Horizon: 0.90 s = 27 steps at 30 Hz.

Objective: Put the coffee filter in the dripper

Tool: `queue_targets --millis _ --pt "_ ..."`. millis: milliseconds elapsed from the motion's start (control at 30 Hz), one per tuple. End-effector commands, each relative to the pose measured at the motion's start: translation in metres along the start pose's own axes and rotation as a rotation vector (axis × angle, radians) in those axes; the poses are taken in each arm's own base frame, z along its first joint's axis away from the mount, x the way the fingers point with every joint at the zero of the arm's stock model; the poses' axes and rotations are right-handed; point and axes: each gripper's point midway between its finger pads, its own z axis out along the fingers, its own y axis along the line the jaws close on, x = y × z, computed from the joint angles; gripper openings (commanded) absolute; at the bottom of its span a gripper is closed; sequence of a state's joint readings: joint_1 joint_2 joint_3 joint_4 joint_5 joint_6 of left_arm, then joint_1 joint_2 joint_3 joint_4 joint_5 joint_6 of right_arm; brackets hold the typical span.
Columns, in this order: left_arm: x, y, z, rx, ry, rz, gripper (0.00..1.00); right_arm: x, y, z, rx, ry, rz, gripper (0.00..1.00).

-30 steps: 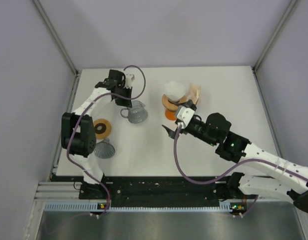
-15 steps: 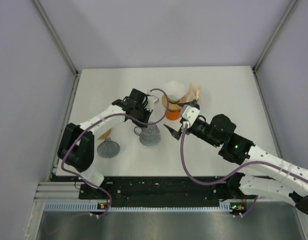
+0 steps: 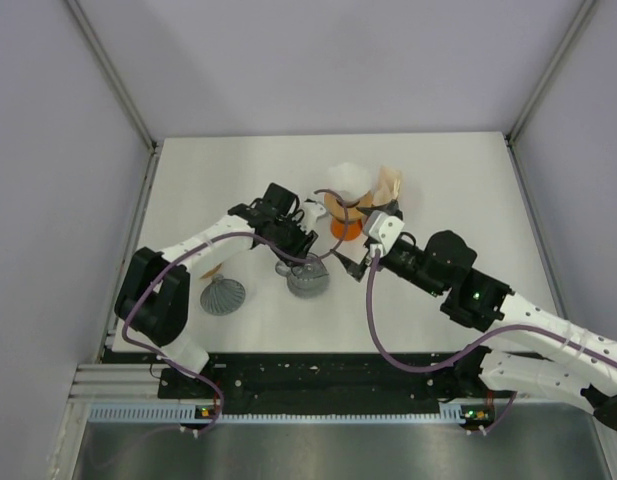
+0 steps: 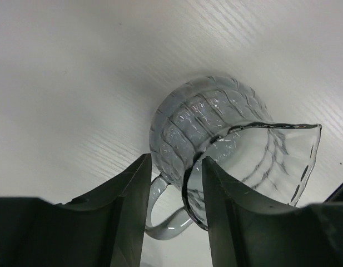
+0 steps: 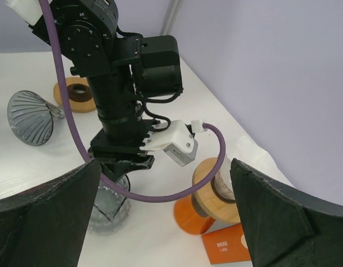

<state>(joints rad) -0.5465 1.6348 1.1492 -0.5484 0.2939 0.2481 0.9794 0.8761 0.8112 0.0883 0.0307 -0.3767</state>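
Observation:
A grey ribbed glass jug (image 3: 310, 282) with a handle and a pouring spout stands upright mid-table. My left gripper (image 3: 300, 255) hangs over it. In the left wrist view the jaws (image 4: 177, 158) straddle the jug's rim (image 4: 215, 122) and stand parted, with a gap on the handle side. A white coffee filter (image 3: 350, 180) sits at the back, on an orange holder with a wooden collar (image 3: 341, 218). My right gripper (image 3: 348, 258) is wide open and empty, just right of the jug (image 5: 107, 208) and in front of the holder (image 5: 207, 192).
Pale brown filters and an orange packet (image 3: 390, 188) lie beside the holder. A ribbed glass cone (image 3: 221, 295) lies at front left, with a wooden ring (image 5: 78, 94) behind it. The left arm's purple cable (image 5: 160, 194) loops in front of my right gripper.
My left arm carried the glass jug from the back left to mid-table, and its jaws have since parted. My right gripper shifted slightly right and stayed open.

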Motion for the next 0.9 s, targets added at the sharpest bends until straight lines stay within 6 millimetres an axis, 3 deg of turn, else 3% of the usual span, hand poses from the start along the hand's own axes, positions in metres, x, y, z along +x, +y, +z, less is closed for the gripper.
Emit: queue_targets --millis 0,133,300,400,500,600,800,867 --pt "-0.023 -0.011 -0.021 0.067 -0.053 0.068 0.49 -0.010 -0.003 -0.003 0.018 -0.045 0.007 0.99" --pt "-0.041 -0.017 -0.043 0.103 -0.062 0.054 0.57 -0.005 0.001 -0.002 0.005 -0.036 0.010 0.99" --pt "-0.062 -0.020 -0.086 0.181 -0.102 0.005 0.66 -0.004 0.003 -0.007 -0.003 -0.020 0.047 0.99" --pt "-0.071 0.002 -0.112 0.150 -0.149 -0.055 0.68 0.002 0.005 -0.009 -0.006 0.018 0.085 0.99" --pt "-0.069 0.048 -0.144 0.058 -0.201 -0.193 0.71 0.010 0.002 -0.011 0.024 0.060 0.112 0.99" --pt "-0.045 0.099 -0.163 -0.123 -0.170 -0.318 0.81 0.019 -0.003 -0.016 0.056 0.104 0.128 0.99" --pt "0.033 0.173 -0.173 -0.435 0.012 -0.418 0.83 0.038 -0.004 -0.022 0.059 0.164 0.125 0.99" --pt "0.063 0.196 -0.176 -0.511 0.070 -0.474 0.80 0.043 -0.006 -0.023 0.061 0.173 0.125 0.99"
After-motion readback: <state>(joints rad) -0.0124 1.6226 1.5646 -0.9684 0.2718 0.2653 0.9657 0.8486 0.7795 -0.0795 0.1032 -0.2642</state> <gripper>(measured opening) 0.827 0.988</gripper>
